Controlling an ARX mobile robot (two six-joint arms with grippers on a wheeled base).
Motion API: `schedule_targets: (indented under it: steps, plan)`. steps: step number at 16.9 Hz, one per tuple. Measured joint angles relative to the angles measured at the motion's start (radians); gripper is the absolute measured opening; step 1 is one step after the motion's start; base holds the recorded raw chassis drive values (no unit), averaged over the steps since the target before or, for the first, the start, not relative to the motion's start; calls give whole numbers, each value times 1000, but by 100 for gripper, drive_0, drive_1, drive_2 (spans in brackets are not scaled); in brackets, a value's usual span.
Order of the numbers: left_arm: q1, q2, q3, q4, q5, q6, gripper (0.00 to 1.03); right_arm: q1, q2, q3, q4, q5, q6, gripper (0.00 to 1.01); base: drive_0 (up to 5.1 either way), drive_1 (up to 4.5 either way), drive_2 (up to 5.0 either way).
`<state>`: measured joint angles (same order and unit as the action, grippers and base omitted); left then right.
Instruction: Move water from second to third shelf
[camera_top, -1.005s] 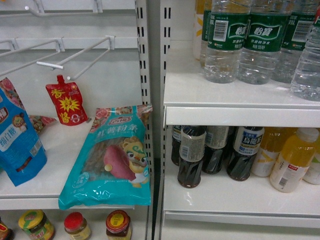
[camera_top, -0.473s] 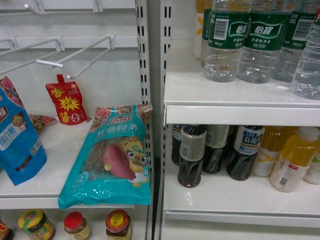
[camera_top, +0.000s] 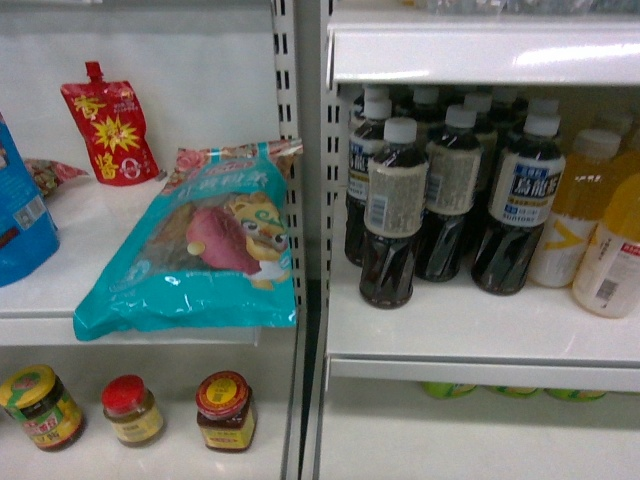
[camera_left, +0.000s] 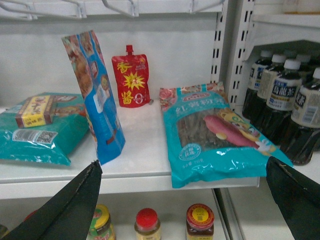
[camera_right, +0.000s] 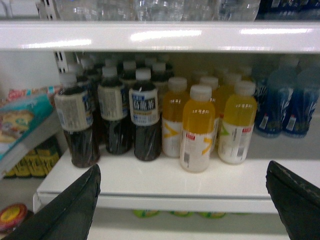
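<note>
Only the clear bases of the water (camera_right: 150, 9) bottles show, along the top edge of the right wrist view, standing on the upper white shelf (camera_right: 160, 36). Their labels are out of view. In the head view that shelf's front lip (camera_top: 480, 50) runs across the top right, and the bottles above it are almost wholly cut off. My right gripper (camera_right: 183, 165) is open, hanging in front of the shelf below (camera_right: 150, 185), with nothing between its fingers. My left gripper (camera_left: 183, 162) is open too, facing the left bay. Neither gripper shows in the head view.
Dark drink bottles (camera_top: 395, 215) and yellow ones (camera_right: 197, 130) fill the shelf under the water, with blue bottles (camera_right: 280, 105) to their right. The left bay holds a teal packet (camera_left: 215, 135) overhanging the edge, a blue bag (camera_left: 95, 95), a red pouch (camera_left: 131, 77) and jars (camera_top: 225, 410) below.
The head view has dropped: the water bottles have slid out past its top edge, and the dark bottles and the jars have risen into it.
</note>
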<state>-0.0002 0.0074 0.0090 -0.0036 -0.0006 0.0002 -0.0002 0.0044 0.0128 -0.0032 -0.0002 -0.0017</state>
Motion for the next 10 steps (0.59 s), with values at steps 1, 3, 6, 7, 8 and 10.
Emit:
schedule_targets:
  steps: [1, 3, 6, 7, 8, 10]
  plan:
    - [0, 0, 0, 0, 0, 0, 98, 0, 0, 0, 0, 0, 0, 98, 0, 0, 0]
    - [0, 0, 0, 0, 0, 0, 98, 0, 0, 0, 0, 0, 1, 98, 0, 0, 0]
    - [0, 0, 0, -4, 0, 0, 98, 0, 0, 0, -5, 1, 1, 98, 0, 0, 0]
    - [0, 0, 0, -4, 0, 0, 98, 0, 0, 0, -3, 0, 1, 98, 0, 0, 0]
    - [0, 0, 0, -2, 0, 0, 98, 0, 0, 0, -3, 1, 1, 98, 0, 0, 0]
    - [0, 0, 0, -1, 0, 0, 98, 0, 0, 0, -2, 1, 1, 98, 0, 0, 0]
